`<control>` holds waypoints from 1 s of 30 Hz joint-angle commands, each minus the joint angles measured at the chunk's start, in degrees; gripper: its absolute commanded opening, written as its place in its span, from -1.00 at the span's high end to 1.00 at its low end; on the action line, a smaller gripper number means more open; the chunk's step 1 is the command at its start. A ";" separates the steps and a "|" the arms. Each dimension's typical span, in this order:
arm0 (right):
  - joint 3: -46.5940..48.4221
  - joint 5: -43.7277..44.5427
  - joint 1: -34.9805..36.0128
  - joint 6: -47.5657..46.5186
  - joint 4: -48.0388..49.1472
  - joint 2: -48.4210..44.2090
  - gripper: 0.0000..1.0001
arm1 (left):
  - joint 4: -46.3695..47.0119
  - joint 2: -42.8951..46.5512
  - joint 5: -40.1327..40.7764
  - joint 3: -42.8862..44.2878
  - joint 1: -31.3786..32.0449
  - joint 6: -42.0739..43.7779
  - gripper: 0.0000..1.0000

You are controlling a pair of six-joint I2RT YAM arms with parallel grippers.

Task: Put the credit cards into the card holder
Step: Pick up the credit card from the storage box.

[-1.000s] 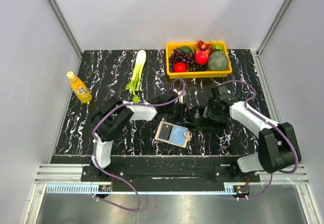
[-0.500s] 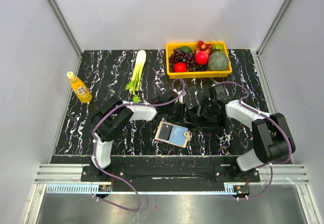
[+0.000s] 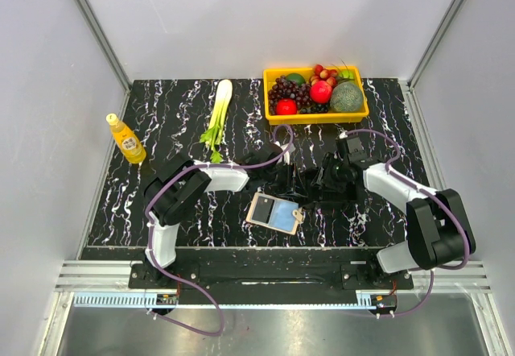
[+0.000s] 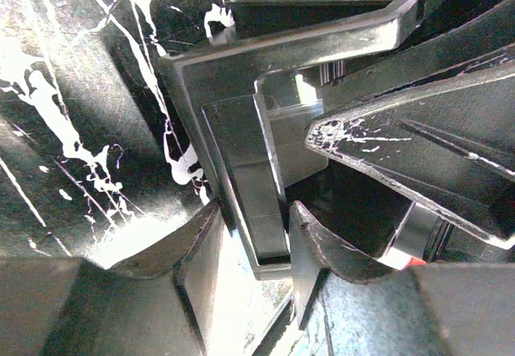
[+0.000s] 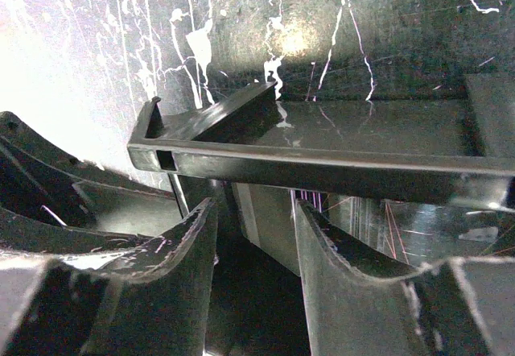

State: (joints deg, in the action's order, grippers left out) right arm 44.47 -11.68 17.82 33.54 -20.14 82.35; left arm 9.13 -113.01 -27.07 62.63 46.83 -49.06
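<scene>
So, nearest the arm bases, the small beige folding card holder lies flat and open on the black white-veined marble table. Its dark grey and light blue panels face up, and the clasp tab is on its 3 o'clock edge.

Just past it, at about 1 o'clock, both arms meet over a glossy black rectangular tray. The left gripper is clenched on one wall of that tray. The right gripper has its fingers apart, with the tray's rim just beyond the tips. Can't tell if it's pinching anything.

Further back, an orange plastic drink bottle stands upright at 9 o'clock. A green-and-white celery stalk lies at 11 o'clock, and a yellow plastic basket of fruit sits at 1 o'clock by the far edge.
</scene>
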 commanded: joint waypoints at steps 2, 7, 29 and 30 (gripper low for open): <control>-0.61 -2.91 0.28 1.88 5.37 -2.63 0.09 | 0.02 2.36 1.41 0.12 0.46 2.74 0.31; -0.87 -2.73 0.19 1.70 5.55 -3.94 0.44 | -0.07 2.09 1.23 0.30 0.46 2.83 0.31; 0.71 -2.82 0.28 -0.23 4.67 0.62 0.63 | 0.54 2.09 0.62 0.30 0.37 2.48 0.32; 0.79 -3.17 0.28 -0.23 4.67 0.62 0.66 | 0.46 2.09 0.61 0.39 0.37 2.48 0.32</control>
State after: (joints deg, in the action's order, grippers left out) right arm 43.48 -14.55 17.69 34.33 -15.88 82.46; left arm 8.86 -112.86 -26.96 62.63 46.74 -48.90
